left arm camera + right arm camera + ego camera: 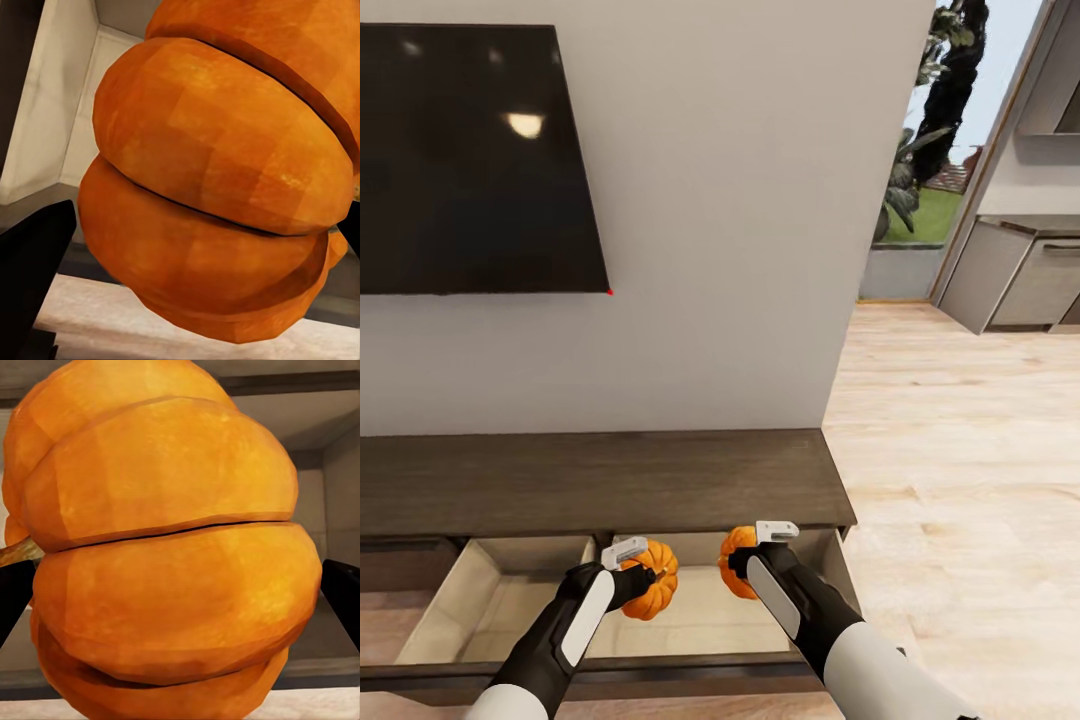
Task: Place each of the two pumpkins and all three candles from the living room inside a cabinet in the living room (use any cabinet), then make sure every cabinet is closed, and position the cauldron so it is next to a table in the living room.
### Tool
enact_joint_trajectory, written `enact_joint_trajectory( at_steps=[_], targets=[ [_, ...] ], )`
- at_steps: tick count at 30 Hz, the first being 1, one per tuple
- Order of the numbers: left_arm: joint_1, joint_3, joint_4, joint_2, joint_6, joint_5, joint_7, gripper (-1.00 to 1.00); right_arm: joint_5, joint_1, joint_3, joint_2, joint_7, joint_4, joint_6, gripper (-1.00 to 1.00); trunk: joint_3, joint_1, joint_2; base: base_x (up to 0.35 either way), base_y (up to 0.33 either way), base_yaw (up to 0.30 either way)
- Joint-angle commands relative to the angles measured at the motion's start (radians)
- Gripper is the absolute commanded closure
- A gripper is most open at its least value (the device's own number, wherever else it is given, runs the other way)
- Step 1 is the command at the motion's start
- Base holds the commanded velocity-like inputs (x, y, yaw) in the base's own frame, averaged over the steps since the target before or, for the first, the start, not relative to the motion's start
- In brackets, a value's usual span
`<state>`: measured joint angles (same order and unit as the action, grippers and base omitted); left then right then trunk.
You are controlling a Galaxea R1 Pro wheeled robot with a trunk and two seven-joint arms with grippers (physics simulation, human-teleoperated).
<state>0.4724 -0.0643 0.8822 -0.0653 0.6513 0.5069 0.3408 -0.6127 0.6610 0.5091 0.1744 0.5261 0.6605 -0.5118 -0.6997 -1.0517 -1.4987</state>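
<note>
Orange pumpkins: left claw (643, 578) grips one (656, 582) | right claw (745, 562) grips other (734, 572) | above open cabinet (600, 483) drawers

No legible text, label, brand, number or sign found. Surfaces checked: the black flat wall-mounted screen (475, 160), the long dark brown wooden cabinet (600, 480) and the two ribbed orange pumpkins (652, 580) all carry no readable markings.
</note>
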Motion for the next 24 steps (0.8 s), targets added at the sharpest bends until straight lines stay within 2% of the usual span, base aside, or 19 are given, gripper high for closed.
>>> enact_joint_trajectory(
  at_steps=[1,24],
  targets=[
    [0.000,0.000,0.000,0.000,-0.001,-0.001,0.001,1.00,0.001,0.000,0.000,0.000,0.001,0.000,0.000,1.00,-0.003,-0.004,-0.007,0.000,0.000,0.000],
    [0.000,-0.002,0.000,-0.001,-0.003,-0.002,0.001,1.00,0.001,0.000,-0.002,0.000,0.001,0.000,-0.003,1.00,-0.075,-0.092,-0.168,0.000,0.000,0.000]
  ],
)
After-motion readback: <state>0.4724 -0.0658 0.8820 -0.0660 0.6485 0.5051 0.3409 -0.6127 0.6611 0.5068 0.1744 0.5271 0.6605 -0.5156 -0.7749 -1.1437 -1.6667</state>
